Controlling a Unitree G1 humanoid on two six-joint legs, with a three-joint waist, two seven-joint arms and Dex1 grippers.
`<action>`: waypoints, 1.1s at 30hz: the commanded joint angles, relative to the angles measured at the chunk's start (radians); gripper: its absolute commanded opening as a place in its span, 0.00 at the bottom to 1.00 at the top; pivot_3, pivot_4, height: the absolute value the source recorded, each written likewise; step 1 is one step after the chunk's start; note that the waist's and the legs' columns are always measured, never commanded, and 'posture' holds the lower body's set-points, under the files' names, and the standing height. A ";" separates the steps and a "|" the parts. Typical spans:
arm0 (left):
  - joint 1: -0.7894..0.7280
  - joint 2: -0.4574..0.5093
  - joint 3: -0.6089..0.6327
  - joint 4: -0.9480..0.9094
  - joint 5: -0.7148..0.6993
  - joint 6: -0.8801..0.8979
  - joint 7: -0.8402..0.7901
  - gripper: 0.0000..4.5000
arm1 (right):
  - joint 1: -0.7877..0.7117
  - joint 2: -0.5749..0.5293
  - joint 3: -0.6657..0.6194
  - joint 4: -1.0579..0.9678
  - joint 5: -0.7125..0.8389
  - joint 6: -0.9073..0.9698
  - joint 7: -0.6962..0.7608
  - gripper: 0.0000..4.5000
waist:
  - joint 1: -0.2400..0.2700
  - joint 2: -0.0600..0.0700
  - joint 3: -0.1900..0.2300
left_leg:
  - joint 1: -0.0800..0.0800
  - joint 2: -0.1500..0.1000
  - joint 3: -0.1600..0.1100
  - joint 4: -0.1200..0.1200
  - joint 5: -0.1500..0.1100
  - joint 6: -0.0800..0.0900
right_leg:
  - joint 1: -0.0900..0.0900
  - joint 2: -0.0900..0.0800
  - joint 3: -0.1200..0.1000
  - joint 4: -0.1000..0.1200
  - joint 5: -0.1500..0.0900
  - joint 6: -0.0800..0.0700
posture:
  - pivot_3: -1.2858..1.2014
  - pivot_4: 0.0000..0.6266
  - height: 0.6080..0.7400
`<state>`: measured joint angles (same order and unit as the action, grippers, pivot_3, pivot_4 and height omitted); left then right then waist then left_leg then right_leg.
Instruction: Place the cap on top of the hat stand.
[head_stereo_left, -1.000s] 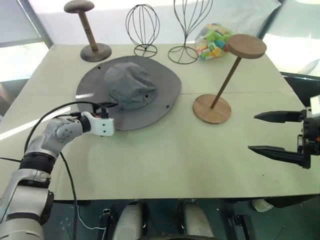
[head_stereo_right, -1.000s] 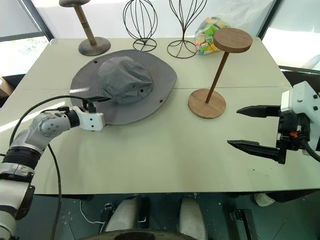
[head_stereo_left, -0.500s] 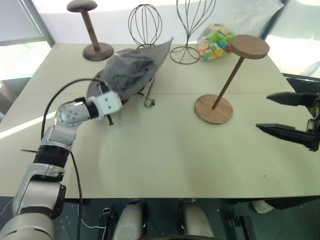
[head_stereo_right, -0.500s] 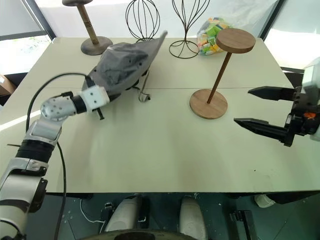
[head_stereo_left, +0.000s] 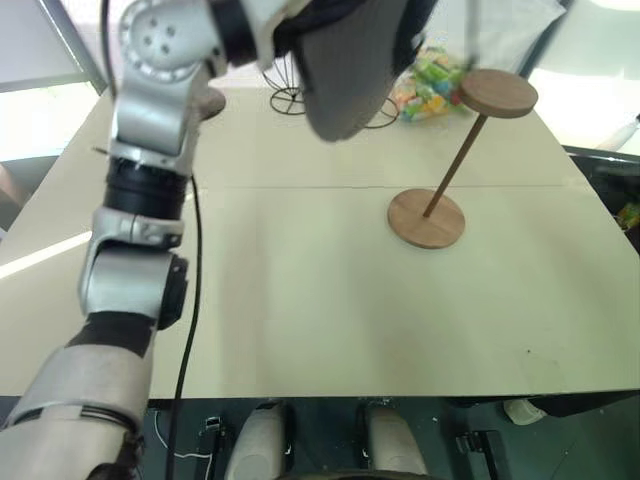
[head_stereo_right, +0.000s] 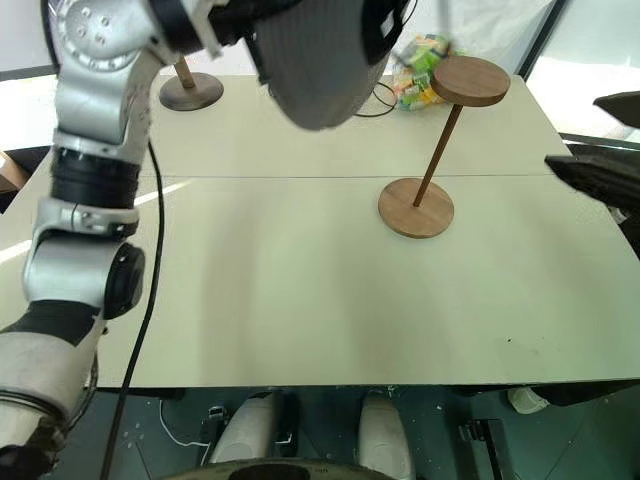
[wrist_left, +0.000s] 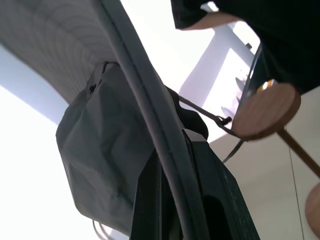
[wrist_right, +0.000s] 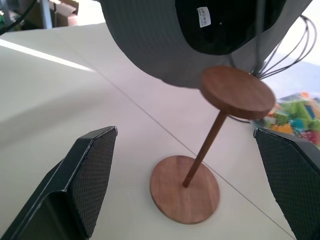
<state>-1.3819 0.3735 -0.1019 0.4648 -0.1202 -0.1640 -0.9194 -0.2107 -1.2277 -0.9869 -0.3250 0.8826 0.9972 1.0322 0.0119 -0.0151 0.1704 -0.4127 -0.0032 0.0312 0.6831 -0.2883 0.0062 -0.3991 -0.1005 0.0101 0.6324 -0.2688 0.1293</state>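
Because the left gripper (wrist_left: 172, 200) is clamped on its brim, the cap (head_stereo_right: 320, 60) hangs at ten o'clock of the hat stand (head_stereo_right: 465, 80), while the right gripper (wrist_right: 200, 165) waits, spread wide

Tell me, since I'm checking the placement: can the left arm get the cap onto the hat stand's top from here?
Probably yes: the cap hangs lifted beside the hat stand, whose top disc is bare.

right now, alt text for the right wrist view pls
The grey cap hangs in the air, its dark inside showing, just behind the hat stand, whose round top is still bare. The right gripper is open, its two black fingers framing the stand's base on the table.
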 joint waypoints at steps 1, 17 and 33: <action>-0.045 -0.026 -0.019 0.006 0.022 -0.179 -0.025 0.00 | 0.030 0.004 -0.130 -0.020 -0.007 0.042 -0.010 1.00 | 0.000 0.000 0.000 | 0.000 0.000 0.000 0.000 0.000 0.000 | 0.000 0.000 0.000 0.000 0.000 0.000 | 0.52 0.24 0.99; 0.006 0.068 -0.520 0.328 1.208 -0.876 0.944 0.00 | 0.307 0.121 -0.508 -0.137 0.015 0.201 -0.013 1.00 | 0.002 0.000 0.000 | 0.000 0.001 0.001 0.000 0.000 0.001 | 0.001 0.000 0.002 -0.001 0.000 0.000 | 0.52 0.24 0.99; 0.039 0.059 -0.554 0.429 1.084 -0.931 0.994 0.43 | 0.355 0.105 -0.494 -0.089 0.010 0.156 -0.046 1.00 | 0.002 -0.001 0.000 | 0.000 0.001 0.001 0.000 -0.001 0.001 | 0.000 -0.001 0.002 0.000 0.000 0.000 | 0.52 0.24 0.99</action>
<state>-1.3344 0.4243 -0.6899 0.9034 1.0090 -1.0867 0.0837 0.1531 -1.0992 -1.4710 -0.4236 0.8889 1.1782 0.9932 0.0136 -0.0160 0.1708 -0.4124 -0.0021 0.0320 0.6830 -0.2888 0.0068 -0.3987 -0.1015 0.0122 0.6320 -0.2686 0.1297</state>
